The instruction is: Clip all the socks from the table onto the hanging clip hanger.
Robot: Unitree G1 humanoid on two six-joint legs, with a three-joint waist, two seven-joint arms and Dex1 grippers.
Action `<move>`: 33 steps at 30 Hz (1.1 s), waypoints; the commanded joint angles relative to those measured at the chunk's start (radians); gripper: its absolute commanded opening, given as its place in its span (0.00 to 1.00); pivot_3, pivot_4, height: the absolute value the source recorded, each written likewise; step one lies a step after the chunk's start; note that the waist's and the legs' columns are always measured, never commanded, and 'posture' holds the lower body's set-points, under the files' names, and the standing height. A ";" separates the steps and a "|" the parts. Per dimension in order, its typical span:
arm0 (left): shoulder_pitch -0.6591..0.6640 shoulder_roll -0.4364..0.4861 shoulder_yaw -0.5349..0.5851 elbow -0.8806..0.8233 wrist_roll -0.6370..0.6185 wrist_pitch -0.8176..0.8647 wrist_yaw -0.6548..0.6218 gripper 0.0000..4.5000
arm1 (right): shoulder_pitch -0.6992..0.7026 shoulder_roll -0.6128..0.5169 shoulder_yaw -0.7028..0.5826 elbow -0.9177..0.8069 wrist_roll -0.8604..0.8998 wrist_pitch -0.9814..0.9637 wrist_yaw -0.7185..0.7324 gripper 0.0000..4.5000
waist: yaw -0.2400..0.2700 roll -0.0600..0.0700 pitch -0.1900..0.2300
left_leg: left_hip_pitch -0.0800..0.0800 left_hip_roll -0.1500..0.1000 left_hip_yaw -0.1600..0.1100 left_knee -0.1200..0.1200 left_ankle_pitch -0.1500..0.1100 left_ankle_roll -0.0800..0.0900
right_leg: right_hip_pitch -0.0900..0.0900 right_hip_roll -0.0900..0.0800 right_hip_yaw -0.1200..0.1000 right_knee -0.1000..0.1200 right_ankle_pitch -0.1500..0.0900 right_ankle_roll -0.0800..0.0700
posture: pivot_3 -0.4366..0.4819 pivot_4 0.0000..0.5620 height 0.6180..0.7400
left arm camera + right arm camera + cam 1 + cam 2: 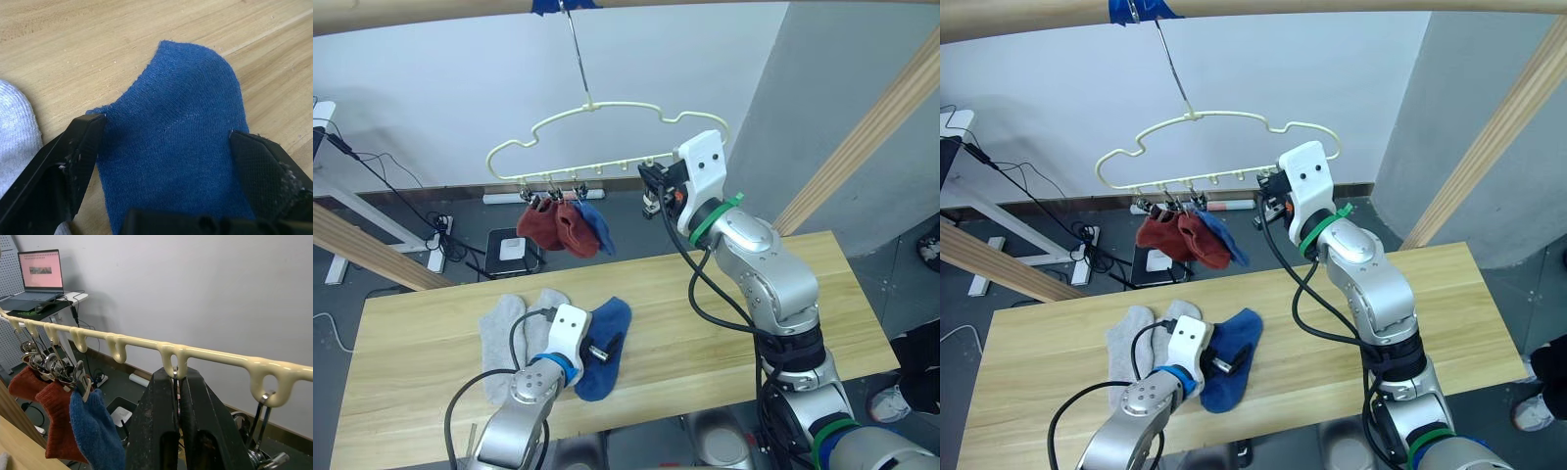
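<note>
Three socks hang clipped on the hanger [607,137]: two red socks [553,225] and one blue [597,227], bunched at its left end. Three remain on the worktop [724,313]: two grey socks [509,328] and a blue sock [176,147]. That blue sock lies flat between the open jaws of the left gripper [168,142], not yet pinched. The right gripper [178,406] has its jaws closed on a clip [177,377] hanging from the hanger's bar, right of the hung socks. The task looks about half done; the blue sock appears next.
</note>
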 commanded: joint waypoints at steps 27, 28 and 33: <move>-0.019 0.008 -0.010 0.070 0.011 -0.333 -0.036 0.01 | -0.008 0.007 0.006 -0.043 0.007 -0.022 0.000 0.00 | -0.002 0.000 0.000 | 0.000 0.001 0.000 0.000 0.000 0.000 | 0.000 -0.001 0.000 0.000 0.000 0.000 | 0.22 0.55 0.98; -0.046 0.002 -0.008 0.085 0.015 -0.403 -0.033 0.01 | -0.009 0.007 0.005 -0.043 0.007 -0.021 0.000 0.00 | -0.001 0.000 0.000 | 0.000 0.002 0.000 0.000 0.000 0.000 | 0.000 -0.002 0.000 0.000 0.000 0.000 | 0.22 0.55 0.98; -0.123 -0.018 -0.008 0.145 0.018 -0.654 -0.042 0.01 | -0.012 0.012 -0.001 -0.049 0.012 -0.012 -0.005 0.00 | -0.001 0.000 0.000 | 0.000 0.001 0.001 0.000 0.000 0.000 | 0.000 -0.002 0.000 0.000 0.000 0.000 | 0.20 0.56 0.98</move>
